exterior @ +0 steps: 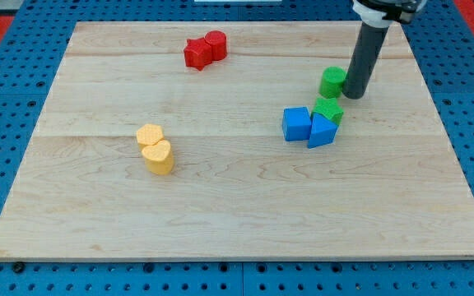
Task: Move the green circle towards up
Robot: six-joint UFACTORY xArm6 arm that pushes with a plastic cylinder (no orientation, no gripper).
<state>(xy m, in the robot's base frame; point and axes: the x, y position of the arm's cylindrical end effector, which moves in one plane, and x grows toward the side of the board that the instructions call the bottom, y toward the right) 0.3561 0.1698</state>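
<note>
The green circle [332, 81] is a short green cylinder at the view's upper right of the wooden board [220, 205]. My tip [354, 95] stands right beside it, on its right side and slightly lower, touching or nearly touching it. A second green block [329, 110], of star-like shape, lies just below the circle. No gripper is present; the dark rod comes down from the view's top right.
A blue cube [297, 123] and a blue triangular block [321, 131] sit below the green star. A red star [196, 53] and red cylinder [215, 44] are at top centre. Two yellow blocks [149, 135] [158, 157] lie at left centre.
</note>
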